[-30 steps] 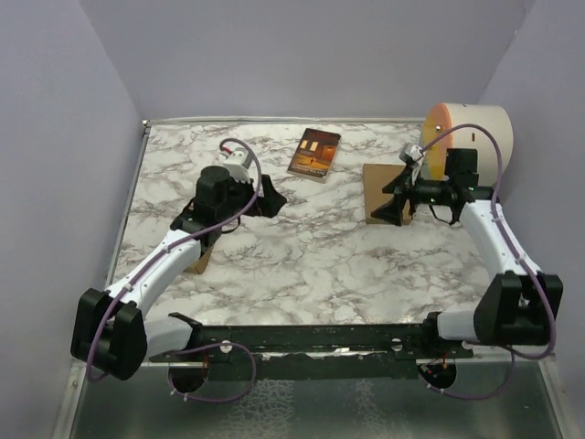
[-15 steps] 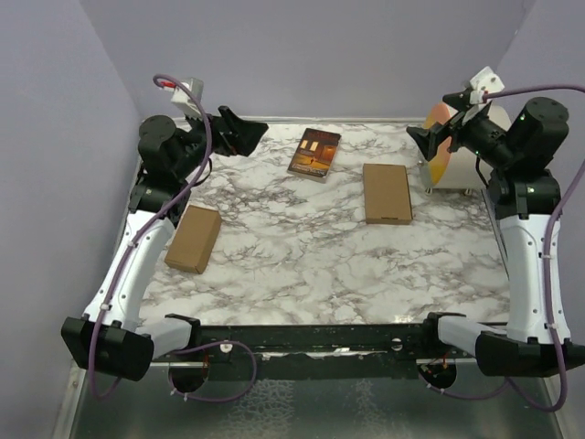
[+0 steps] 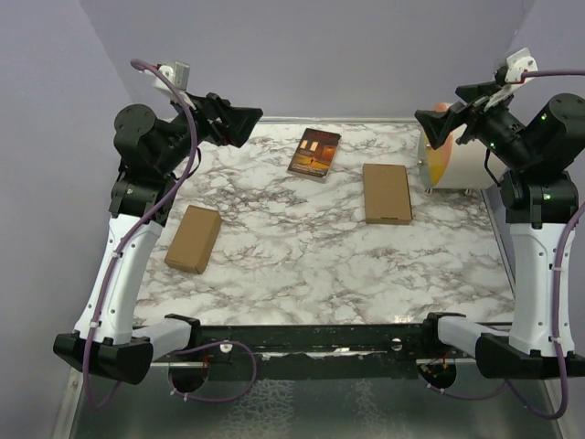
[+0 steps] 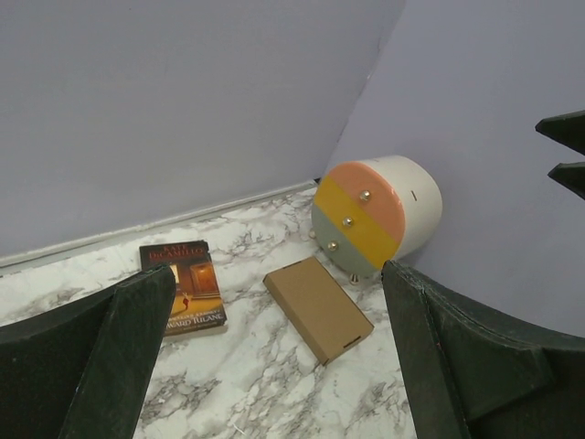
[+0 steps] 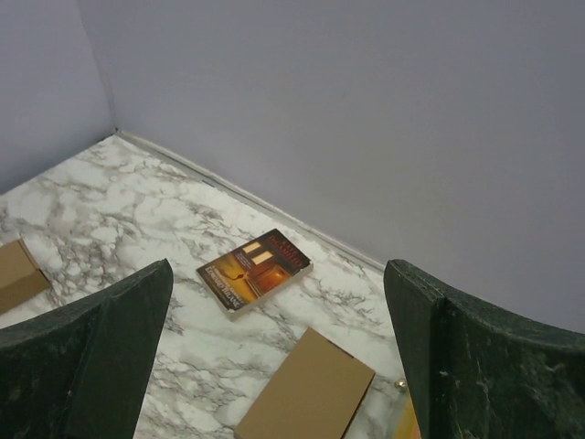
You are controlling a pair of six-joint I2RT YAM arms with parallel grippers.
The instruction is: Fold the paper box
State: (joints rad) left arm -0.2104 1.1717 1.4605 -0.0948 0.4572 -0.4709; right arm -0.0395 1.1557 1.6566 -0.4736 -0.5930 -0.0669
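Marble-patterned counter [image 3: 302, 256] seen from above, with two robot arms reared up tall, one at its left side and one at its right. The left gripper [image 3: 243, 124] hangs high over the far left corner, jaws spread wide and holding nothing. The right gripper [image 3: 433, 128] mirrors it over the far right corner, equally wide and empty.

The paper box [image 3: 193, 239], a small slim brown carton, lies flat and closed on the left of the counter. It sits near the left arm and well apart from both grippers. It looks already folded into shape, which would explain why neither arm is touching it. Both seem parked up and out of the way, leaving the counter in plain sight.

A bigger brown carton [image 3: 387, 193] lies flat towards the far right. A book [image 3: 314, 154] with a dark red cover rests near the far edge, between the two cartons. A round white drawer unit [image 3: 462, 155] with coloured fronts stands in the far right corner, just beside the bigger carton.
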